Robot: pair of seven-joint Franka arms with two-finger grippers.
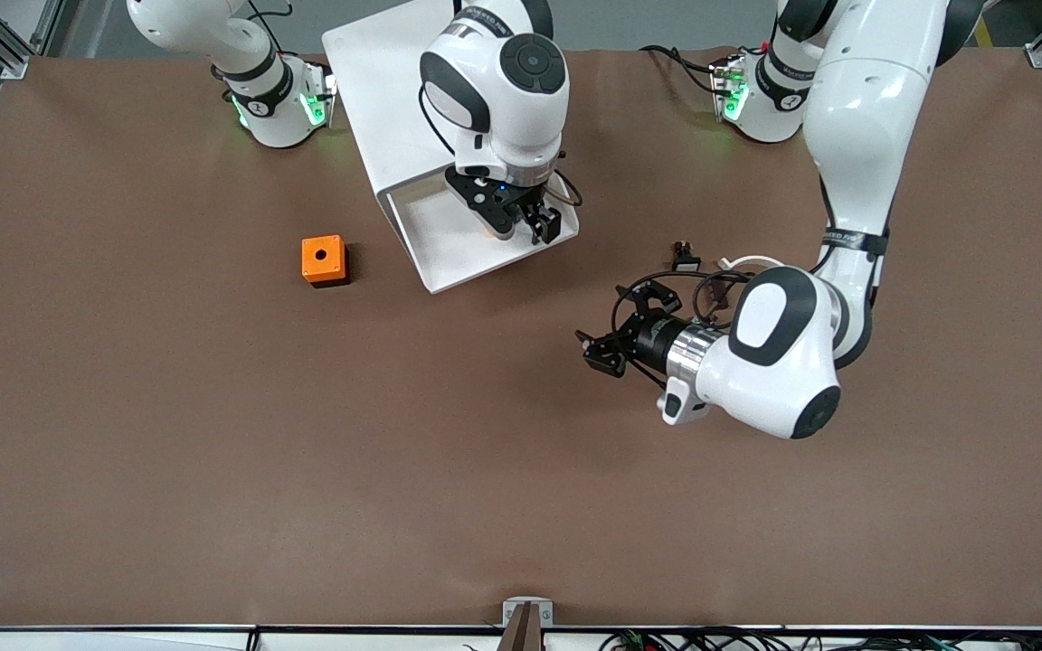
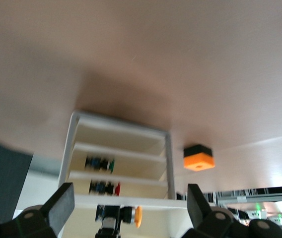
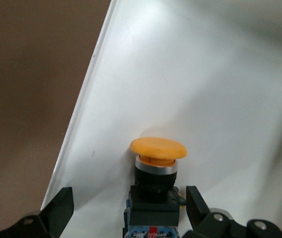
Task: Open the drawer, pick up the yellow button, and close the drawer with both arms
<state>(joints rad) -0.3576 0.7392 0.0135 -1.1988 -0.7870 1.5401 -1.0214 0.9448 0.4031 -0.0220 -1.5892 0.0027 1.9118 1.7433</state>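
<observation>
The white cabinet (image 1: 376,81) lies at the table's robot end with one drawer (image 1: 449,262) pulled out toward the front camera. My right gripper (image 1: 525,231) is down in that drawer, open. In the right wrist view the button (image 3: 157,168), orange cap on a black body, lies on the drawer floor (image 3: 205,99) between the right gripper's (image 3: 129,203) spread fingers, with gaps on both sides. My left gripper (image 1: 613,325) is open and empty, well above the table beside the drawer, toward the left arm's end. The left wrist view shows the left gripper (image 2: 130,206) facing the cabinet front (image 2: 168,148) and the button (image 2: 133,216).
An orange cube with a round hole (image 1: 324,260) sits on the table beside the drawer, toward the right arm's end; it also shows in the left wrist view (image 2: 198,157). A small black part (image 1: 686,258) lies near the left arm's wrist. Other cabinet compartments hold a green-capped button (image 2: 101,163) and a red-capped one (image 2: 105,187).
</observation>
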